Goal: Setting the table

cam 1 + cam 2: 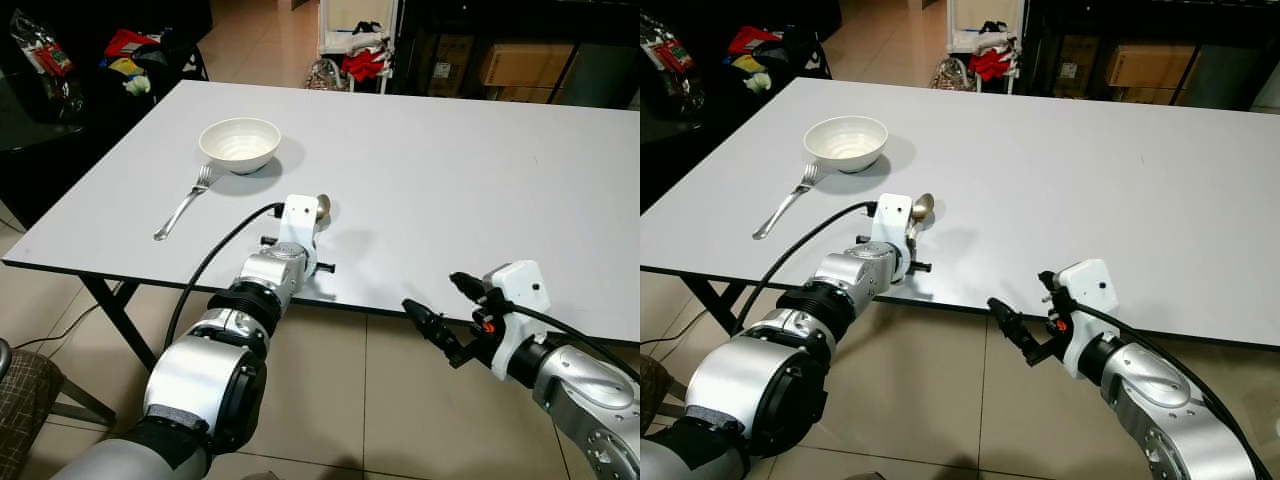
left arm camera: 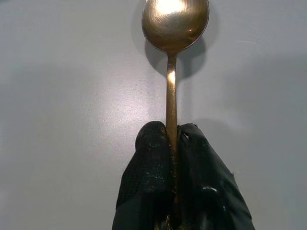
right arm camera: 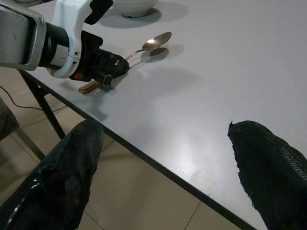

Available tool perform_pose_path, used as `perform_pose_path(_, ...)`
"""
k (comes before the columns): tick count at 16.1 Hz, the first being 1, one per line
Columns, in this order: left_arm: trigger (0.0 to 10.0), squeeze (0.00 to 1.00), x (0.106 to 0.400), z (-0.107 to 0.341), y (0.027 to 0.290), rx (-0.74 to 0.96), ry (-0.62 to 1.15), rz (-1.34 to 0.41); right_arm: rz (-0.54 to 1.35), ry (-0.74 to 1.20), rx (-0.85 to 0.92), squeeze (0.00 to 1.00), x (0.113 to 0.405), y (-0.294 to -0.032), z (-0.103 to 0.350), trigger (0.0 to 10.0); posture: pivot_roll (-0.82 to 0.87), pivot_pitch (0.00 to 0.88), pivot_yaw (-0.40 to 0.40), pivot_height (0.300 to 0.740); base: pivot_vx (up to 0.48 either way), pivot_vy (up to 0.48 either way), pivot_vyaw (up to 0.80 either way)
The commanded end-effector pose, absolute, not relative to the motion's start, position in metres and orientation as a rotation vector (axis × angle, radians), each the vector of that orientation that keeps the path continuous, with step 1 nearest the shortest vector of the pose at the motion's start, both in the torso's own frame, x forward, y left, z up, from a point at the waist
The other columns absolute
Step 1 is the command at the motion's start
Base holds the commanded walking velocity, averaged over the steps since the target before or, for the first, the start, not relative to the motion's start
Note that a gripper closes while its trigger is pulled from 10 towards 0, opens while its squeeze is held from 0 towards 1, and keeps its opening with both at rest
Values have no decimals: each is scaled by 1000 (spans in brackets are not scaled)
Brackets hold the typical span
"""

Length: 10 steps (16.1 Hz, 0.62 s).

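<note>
A white bowl (image 1: 240, 143) stands on the left part of the white table (image 1: 450, 170), and a fork (image 1: 186, 203) lies just to its near left. My left gripper (image 2: 171, 132) is shut on the handle of a brass-coloured spoon (image 2: 171, 72). The spoon (image 1: 322, 208) hovers low over the table, a little nearer than the bowl and to its right, with its bowl end pointing away from me. My right gripper (image 1: 430, 292) stands open with nothing in it, just off the table's near edge and somewhat above it.
Beyond the table's far edge are cardboard boxes (image 1: 525, 65) and a white rack holding red cloth (image 1: 362, 60). Dark furniture with clutter (image 1: 130, 55) stands at the far left. A brown seat (image 1: 20, 400) sits on the tiled floor at my lower left.
</note>
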<state>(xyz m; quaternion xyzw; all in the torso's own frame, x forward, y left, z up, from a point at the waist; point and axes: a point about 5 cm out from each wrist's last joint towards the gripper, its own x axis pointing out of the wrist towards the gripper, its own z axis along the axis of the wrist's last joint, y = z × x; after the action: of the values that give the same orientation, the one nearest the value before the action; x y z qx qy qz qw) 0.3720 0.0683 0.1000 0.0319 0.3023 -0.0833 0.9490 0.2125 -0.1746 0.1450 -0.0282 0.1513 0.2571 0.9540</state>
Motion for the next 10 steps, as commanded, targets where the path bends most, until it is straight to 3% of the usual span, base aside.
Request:
perform_pose_path(1,10000,0,374,104,68,71,604,-163,509,295,-61,0,214,-177,149,10000,-103,0,59,740,0,0,0)
perform_pose_path(4,10000,0,375,104,67,62,608,-153,511,298,-58,0,213,-176,149,10000,-103,0,59,740,0,0,0)
perform_pose_path(5,10000,227,373,105,53,6,609,-208,511,314,-62,0,205,-172,146,10000,-124,0,86,740,0,0,0)
perform_pose_path(10,10000,173,375,106,57,29,600,-202,514,314,-66,0,205,-172,146,10000,-121,0,84,740,0,0,0)
